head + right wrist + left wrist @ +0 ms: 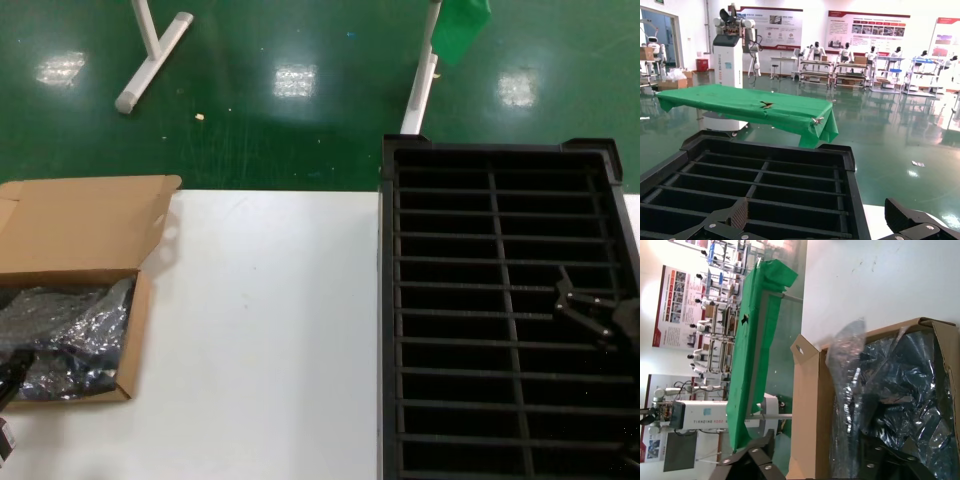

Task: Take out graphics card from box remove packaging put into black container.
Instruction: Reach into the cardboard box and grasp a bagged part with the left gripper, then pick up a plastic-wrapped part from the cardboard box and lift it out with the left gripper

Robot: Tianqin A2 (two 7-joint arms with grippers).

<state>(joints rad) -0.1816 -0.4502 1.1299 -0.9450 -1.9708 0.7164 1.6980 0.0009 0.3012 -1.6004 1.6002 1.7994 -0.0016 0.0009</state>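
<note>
The brown cardboard box (85, 225) lies open at the table's left, its flap folded back. The crinkly silver-grey packaging (70, 335) fills it, and the graphics card is hidden inside the bag. My left gripper (12, 372) hangs at the box's near left corner. In the left wrist view it (815, 467) is open, with one finger (747, 460) outside the box wall (807, 415) and the other over the packaging (890, 390). The black container (385, 330) stands at the right. My right gripper (582, 312) hovers open and empty over its slots (770, 180), seen wide apart (822, 222).
Bare white table (260, 340) lies between box and container. Beyond the table's far edge is green floor with white stand legs (150, 55). A table draped in green cloth (750, 107) stands behind the container.
</note>
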